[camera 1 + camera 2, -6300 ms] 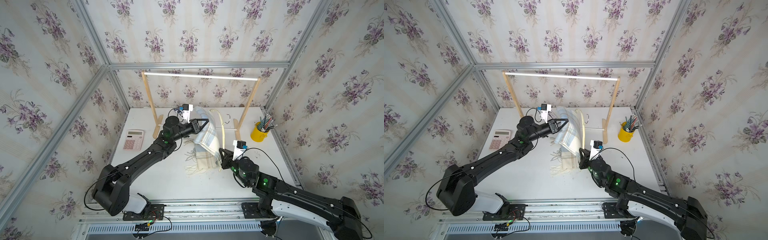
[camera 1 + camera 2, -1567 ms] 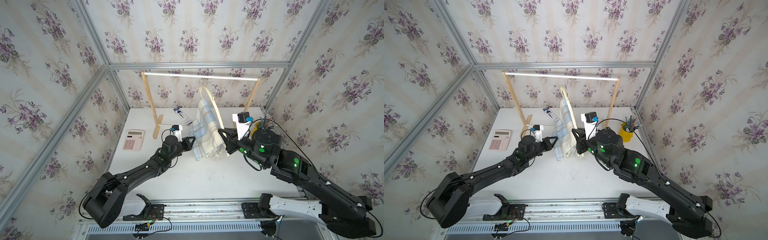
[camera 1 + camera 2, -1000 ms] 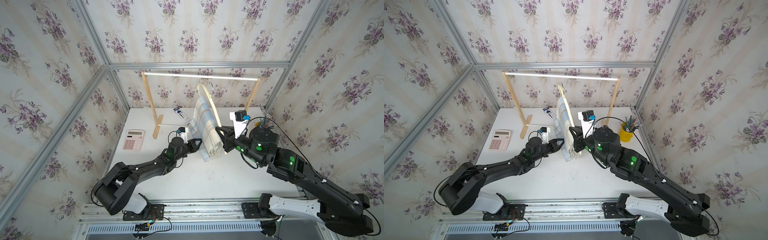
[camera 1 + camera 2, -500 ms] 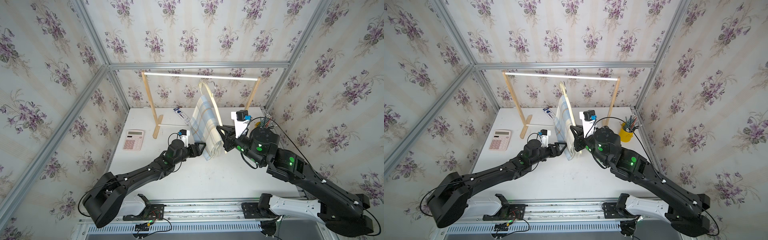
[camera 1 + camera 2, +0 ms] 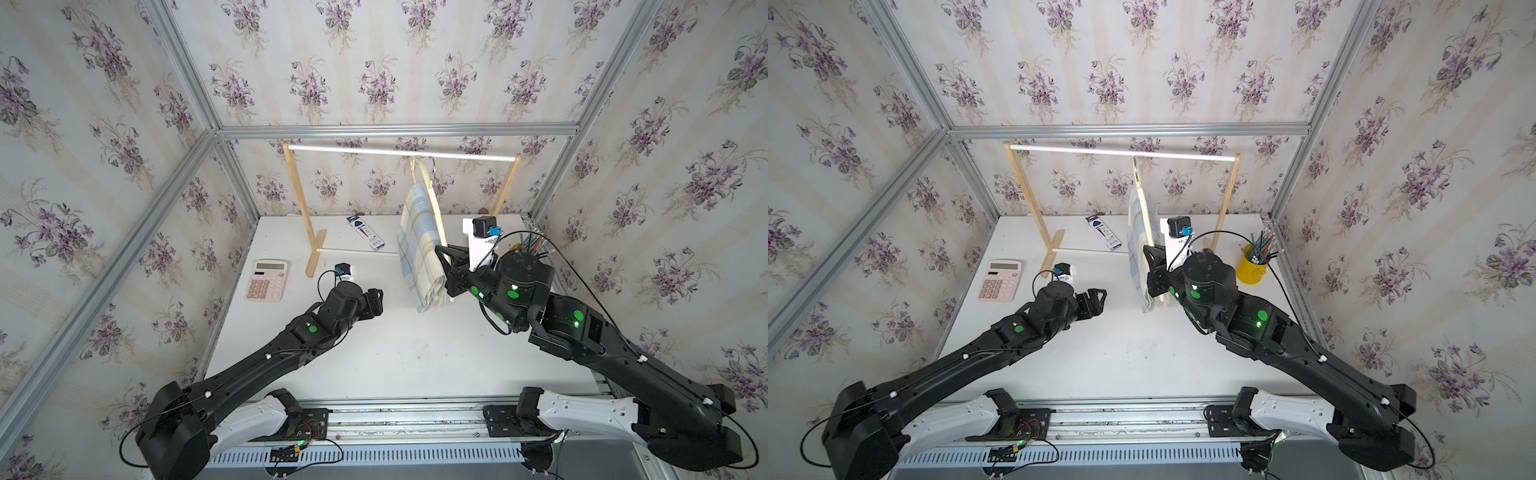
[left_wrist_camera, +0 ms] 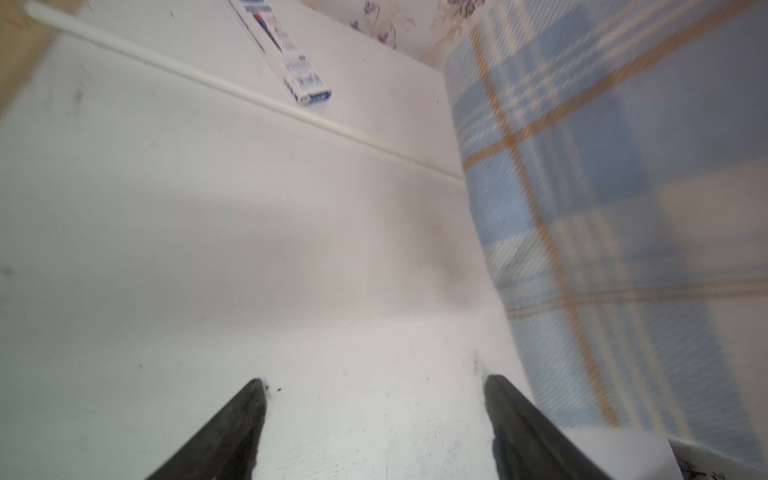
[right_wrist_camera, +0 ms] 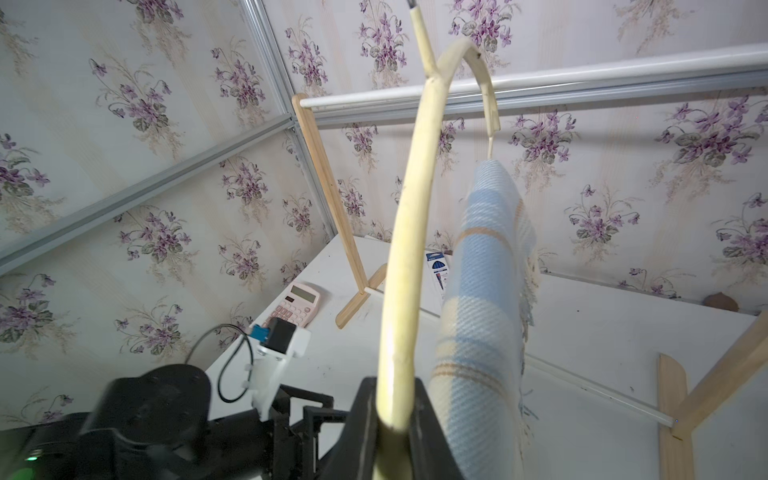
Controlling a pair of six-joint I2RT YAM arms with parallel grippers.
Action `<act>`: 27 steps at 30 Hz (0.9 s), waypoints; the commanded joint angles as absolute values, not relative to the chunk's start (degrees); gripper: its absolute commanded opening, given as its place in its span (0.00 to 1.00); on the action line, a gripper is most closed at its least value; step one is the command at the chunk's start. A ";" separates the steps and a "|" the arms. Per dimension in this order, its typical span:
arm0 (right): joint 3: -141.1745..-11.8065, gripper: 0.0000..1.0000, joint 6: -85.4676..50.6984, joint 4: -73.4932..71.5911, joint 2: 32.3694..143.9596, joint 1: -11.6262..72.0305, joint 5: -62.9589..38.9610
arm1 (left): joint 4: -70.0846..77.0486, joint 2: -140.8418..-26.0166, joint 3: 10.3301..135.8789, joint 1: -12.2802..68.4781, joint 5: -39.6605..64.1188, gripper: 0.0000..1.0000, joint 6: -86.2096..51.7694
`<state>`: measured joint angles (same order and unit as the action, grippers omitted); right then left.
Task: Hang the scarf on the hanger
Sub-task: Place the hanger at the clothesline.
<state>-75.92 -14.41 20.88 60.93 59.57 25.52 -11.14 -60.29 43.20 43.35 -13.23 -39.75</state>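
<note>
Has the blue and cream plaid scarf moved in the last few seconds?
Yes. The pale blue and cream plaid scarf has gone up off the white table, toward the wooden rack's white top rod.

Box (image 5: 364, 232): upper middle of a top view, we see blue and white print, too small to read; blurred in the left wrist view too
Calculator (image 5: 268, 279): left of centre, we make out keys and display, no legible digits
Yellow cup (image 5: 1252, 270): right of centre, faint dark mark, unreadable
Readable text: we find none

pink calculator (image 5: 267, 279) | blue-white box (image 5: 365, 232) | yellow pencil cup (image 5: 1250, 272) | wooden rack (image 5: 296, 187) at back
</note>
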 commanded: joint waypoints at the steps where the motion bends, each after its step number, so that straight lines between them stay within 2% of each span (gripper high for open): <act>1: -76.74 0.00 -14.04 17.51 62.59 59.42 28.97 | -20.94 -56.92 47.94 43.33 -26.14 0.85 -31.05; 6: -77.48 0.00 -16.26 17.19 66.70 57.17 28.48 | -26.38 -53.80 55.98 43.25 -33.68 0.91 -22.83; 10: -79.91 0.00 -18.16 16.18 70.85 53.31 24.87 | -27.87 -53.19 60.50 43.24 -35.64 0.91 -17.31; 17: -83.33 0.00 -19.23 13.62 76.83 47.20 19.83 | -25.21 -54.21 60.91 43.24 -37.23 0.92 -8.34; 27: -88.34 0.00 -20.49 10.05 85.87 38.89 11.75 | -22.33 -56.16 60.97 42.98 -39.21 0.92 -5.35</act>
<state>-86.52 -20.08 16.95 84.27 40.21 14.68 -24.97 -56.07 60.75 43.13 -37.54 -7.40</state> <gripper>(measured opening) 0.147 0.915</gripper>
